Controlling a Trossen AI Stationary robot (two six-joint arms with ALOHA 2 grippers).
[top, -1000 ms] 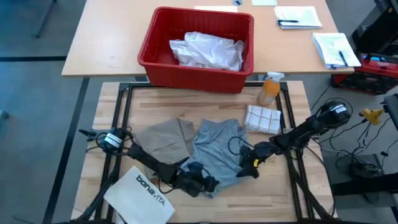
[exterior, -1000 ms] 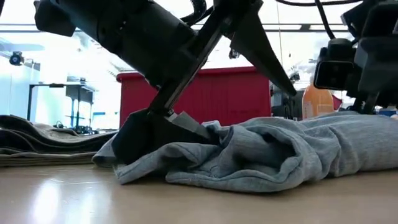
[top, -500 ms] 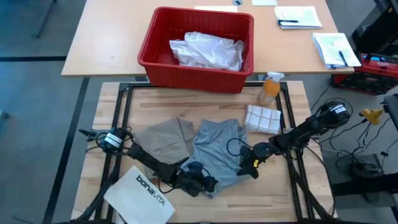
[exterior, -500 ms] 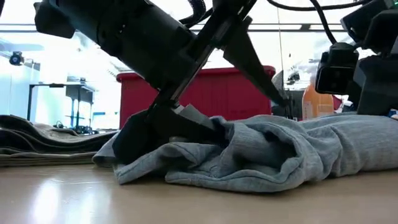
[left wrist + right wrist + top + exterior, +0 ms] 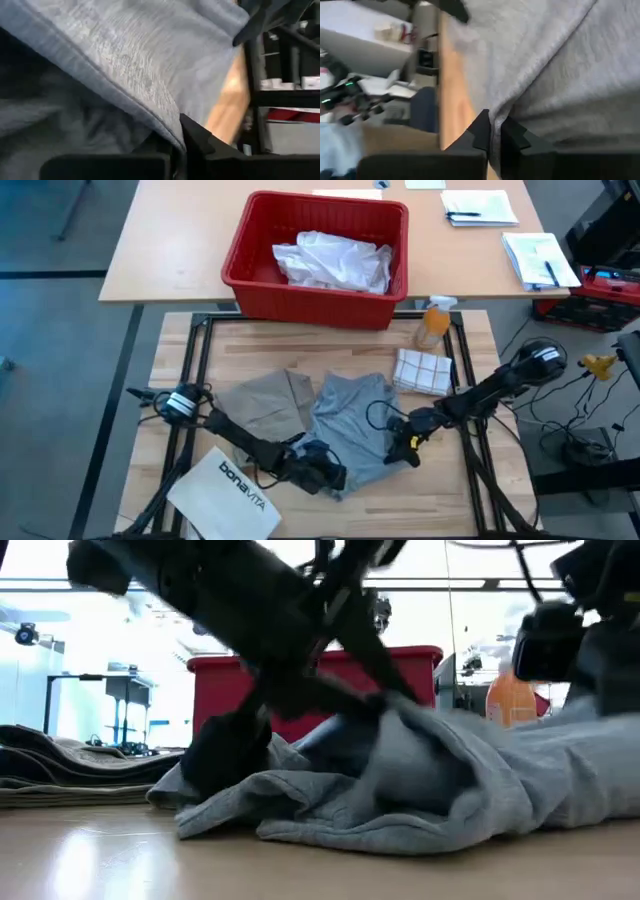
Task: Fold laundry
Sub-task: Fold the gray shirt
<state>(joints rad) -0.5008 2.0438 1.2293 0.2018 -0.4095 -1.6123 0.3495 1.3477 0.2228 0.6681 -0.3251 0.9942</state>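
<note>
Both hands grip the grey T-shirt (image 5: 348,430), which lies crumpled at the middle of the wooden worktop (image 5: 470,490). Left hand (image 5: 335,477) pinches its edge at 6 o'clock; in the left wrist view a fabric fold runs between the fingers (image 5: 195,137). Right hand (image 5: 398,442) clamps the shirt's 3 o'clock edge. At 8 o'clock lies a white bag (image 5: 225,495) printed "bonavita". The khaki piece (image 5: 262,405) rests at 9 o'clock.
</note>
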